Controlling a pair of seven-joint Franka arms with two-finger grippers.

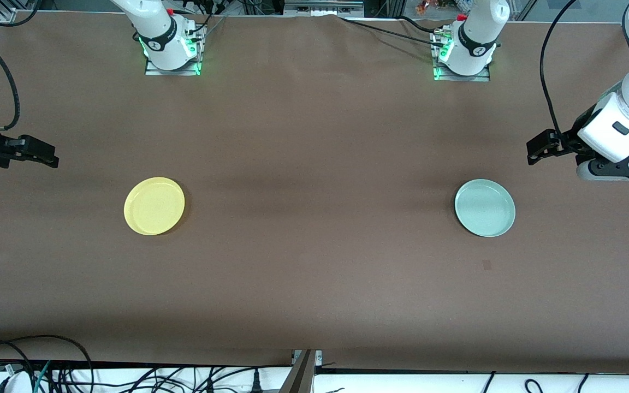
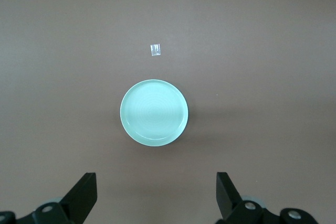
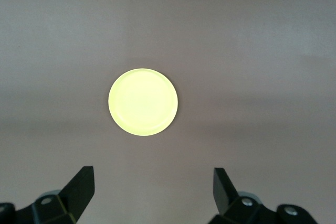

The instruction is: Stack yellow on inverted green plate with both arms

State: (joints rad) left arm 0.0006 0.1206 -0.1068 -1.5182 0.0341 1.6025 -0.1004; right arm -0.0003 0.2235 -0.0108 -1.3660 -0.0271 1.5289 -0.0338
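Note:
The yellow plate (image 1: 154,206) lies rim up on the brown table toward the right arm's end. It also shows in the right wrist view (image 3: 143,102). The pale green plate (image 1: 485,208) lies rim up toward the left arm's end and shows in the left wrist view (image 2: 154,112). My right gripper (image 1: 47,154) hangs open and empty over the table at its own end, apart from the yellow plate; its own view shows it too (image 3: 154,174). My left gripper (image 1: 537,150) hangs open and empty over its end, apart from the green plate, as its own view shows (image 2: 156,179).
A small square of tape (image 1: 486,265) lies on the brown table cover (image 1: 314,164), nearer to the front camera than the green plate; it also shows in the left wrist view (image 2: 155,50). Cables hang along the table's front edge (image 1: 129,376).

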